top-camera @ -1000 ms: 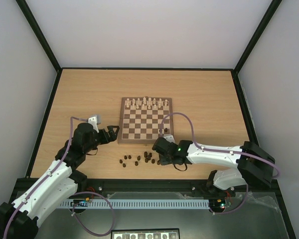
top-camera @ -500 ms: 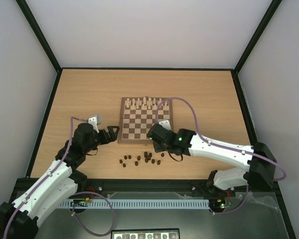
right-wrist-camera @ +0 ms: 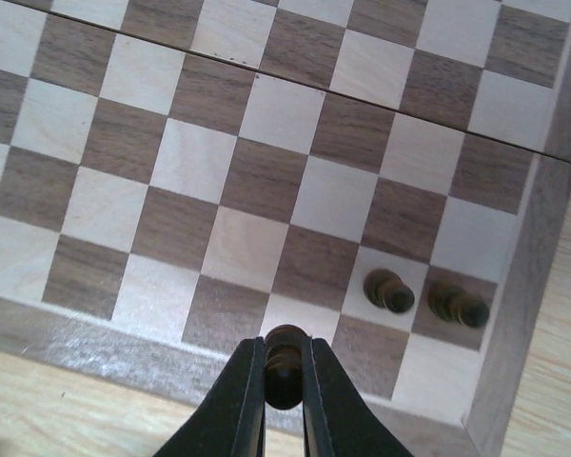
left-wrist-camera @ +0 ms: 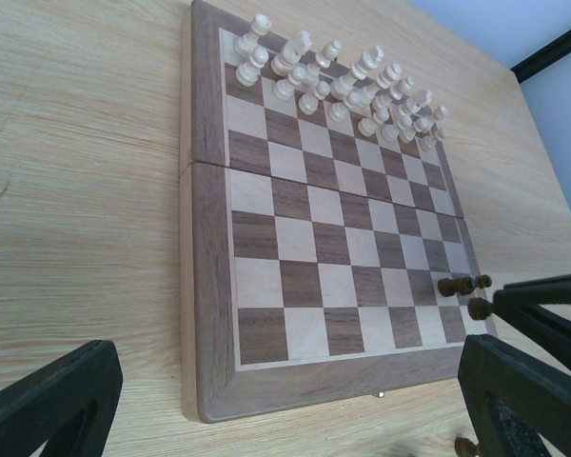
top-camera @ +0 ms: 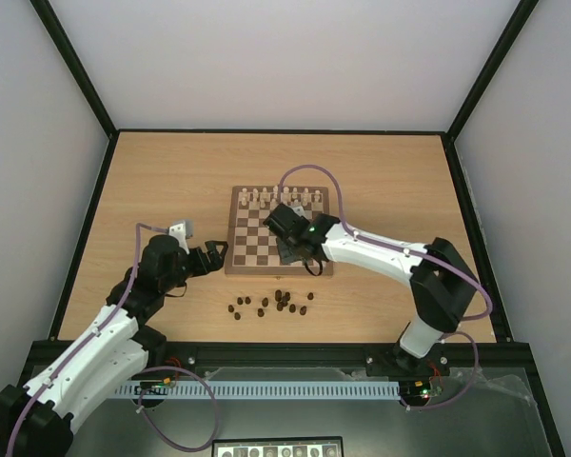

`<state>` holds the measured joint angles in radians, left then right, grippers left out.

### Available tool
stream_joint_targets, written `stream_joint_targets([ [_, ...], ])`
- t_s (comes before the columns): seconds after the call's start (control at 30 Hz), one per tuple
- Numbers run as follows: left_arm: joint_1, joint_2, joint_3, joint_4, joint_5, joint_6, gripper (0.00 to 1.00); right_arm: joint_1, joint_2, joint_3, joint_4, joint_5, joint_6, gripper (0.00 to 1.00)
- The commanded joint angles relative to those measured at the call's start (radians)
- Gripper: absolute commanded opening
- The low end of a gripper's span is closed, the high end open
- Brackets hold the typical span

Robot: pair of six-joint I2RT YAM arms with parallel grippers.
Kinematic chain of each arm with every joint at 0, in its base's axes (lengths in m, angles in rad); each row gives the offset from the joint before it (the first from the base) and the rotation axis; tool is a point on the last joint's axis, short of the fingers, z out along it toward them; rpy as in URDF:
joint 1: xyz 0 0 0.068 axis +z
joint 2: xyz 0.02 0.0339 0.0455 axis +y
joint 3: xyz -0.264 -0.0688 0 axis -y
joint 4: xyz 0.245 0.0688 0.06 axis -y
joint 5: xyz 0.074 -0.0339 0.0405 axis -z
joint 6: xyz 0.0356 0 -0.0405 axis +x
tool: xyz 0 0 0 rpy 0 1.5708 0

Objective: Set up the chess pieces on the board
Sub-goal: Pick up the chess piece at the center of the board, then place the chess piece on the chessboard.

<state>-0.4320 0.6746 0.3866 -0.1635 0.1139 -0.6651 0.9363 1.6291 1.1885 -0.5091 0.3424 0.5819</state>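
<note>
We are gripping one dark piece (right-wrist-camera: 284, 367) tight in the right fingers (right-wrist-camera: 245, 400) over the bottom edge of the board (right-wrist-camera: 266, 181), and we are thinking it should go down slowly, straight, beside the two standing pieces (right-wrist-camera: 388, 290), while the left fingers (left-wrist-camera: 48, 405) are hanging open.

lit brightly and evenly from above. soft, short shadows beside the chess pieces (right-wrist-camera: 388, 290) on the board (top-camera: 249, 246). faint sheen along the board's near border. sharp at the board's middle, blurred at the black fingers (left-wrist-camera: 48, 400) by its near edge.
</note>
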Motion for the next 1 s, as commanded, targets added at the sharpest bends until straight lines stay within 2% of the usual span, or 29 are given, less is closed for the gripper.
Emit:
stream_joint_targets([
  [0.0, -0.004, 0.016, 0.003, 0.007, -0.005, 0.004, 0.99, -0.027, 0.074, 0.048, 0.007, -0.038, -0.060, 0.06],
  [0.3, -0.004, 0.038, 0.001, 0.025, -0.008, 0.007, 1.00, -0.059, 0.158, 0.057, 0.042, -0.060, -0.082, 0.06],
  [0.83, -0.004, 0.072, 0.002, 0.050, -0.008, 0.009, 0.99, -0.110, 0.170, 0.036, 0.068, -0.090, -0.106, 0.06],
  [0.97, -0.004, 0.074, 0.002, 0.051, -0.008, 0.009, 1.00, -0.109, 0.172, 0.030, 0.072, -0.099, -0.107, 0.10],
])
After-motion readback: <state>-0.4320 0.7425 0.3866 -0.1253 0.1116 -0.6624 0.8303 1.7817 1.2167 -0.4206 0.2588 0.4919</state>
